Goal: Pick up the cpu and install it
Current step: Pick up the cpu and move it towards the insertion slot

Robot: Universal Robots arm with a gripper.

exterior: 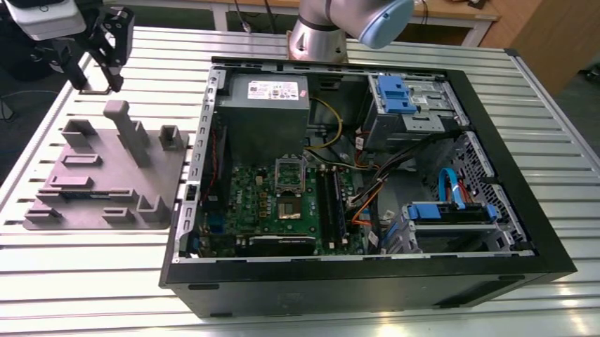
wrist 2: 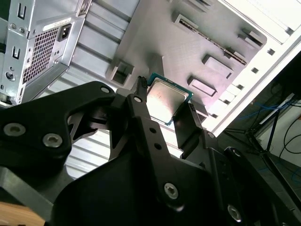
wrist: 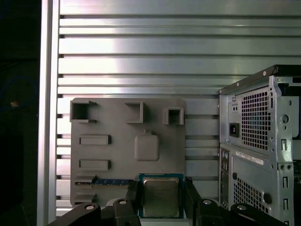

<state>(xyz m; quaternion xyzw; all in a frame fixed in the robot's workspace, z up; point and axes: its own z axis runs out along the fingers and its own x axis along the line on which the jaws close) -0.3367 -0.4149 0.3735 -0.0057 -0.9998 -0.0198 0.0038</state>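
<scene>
The cpu (wrist: 161,195), a small square chip with a silvery-grey top and green edge, sits between my black fingers (wrist: 133,197). My gripper (wrist: 161,187) is shut on it, held well above the grey fixture plate (wrist: 127,150). In the second wrist view the cpu (wrist 2: 167,99) is pinched by the gripper (wrist 2: 162,104) over the same plate (wrist 2: 197,42). In the exterior view my gripper (exterior: 98,74) hangs at the far left, above the plate (exterior: 103,175) and away from the open computer case (exterior: 375,281). The motherboard (exterior: 249,189) lies inside the case, its socket (exterior: 288,207) uncovered.
The plate carries several raised grey holders and a memory stick (wrist: 113,181). Inside the case are a grey power supply (exterior: 267,105), blue drive brackets (exterior: 394,95), cables and black memory slots (exterior: 330,203). The slatted metal table (exterior: 94,281) surrounds it.
</scene>
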